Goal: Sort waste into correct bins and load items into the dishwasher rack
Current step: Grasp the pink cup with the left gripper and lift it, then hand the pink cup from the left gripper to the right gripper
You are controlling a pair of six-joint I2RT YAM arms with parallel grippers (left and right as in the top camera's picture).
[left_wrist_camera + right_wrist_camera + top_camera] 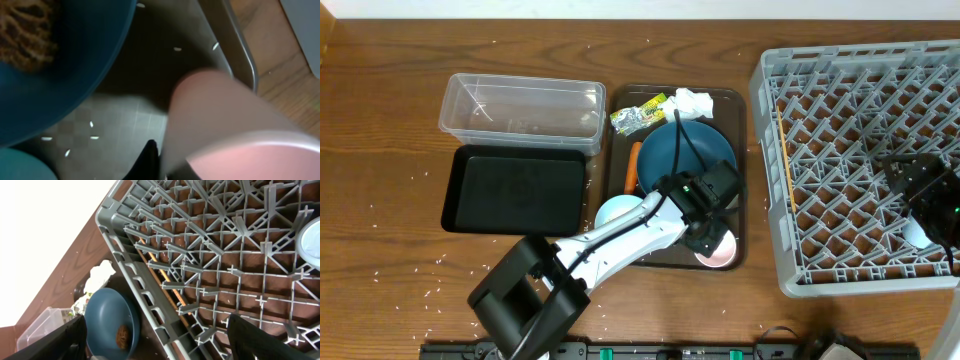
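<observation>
My left gripper [712,238] is down on the pink cup [720,254] at the near right of the dark brown serving tray [740,150]. In the left wrist view one finger [150,161] presses the outside wall of the pink cup [235,125]; the other finger is hidden. The dark blue plate-bowl [680,155] holds a brown food lump [22,37]. The light blue cup [616,211], carrot stick [633,167], wrapper [638,117] and tissue [693,101] lie on that tray. Rice grains [92,137] dot it. My right gripper [928,195] is open and empty over the dishwasher rack [770,180], near a white bowl [917,233].
The clear tub [520,108] and the black tray [515,188] stand left of the serving tray, both with nothing in them. The rack's grey wall [150,295] stands between my right gripper [165,342] and the plate-bowl [107,322]. Rice grains are scattered on the wooden table.
</observation>
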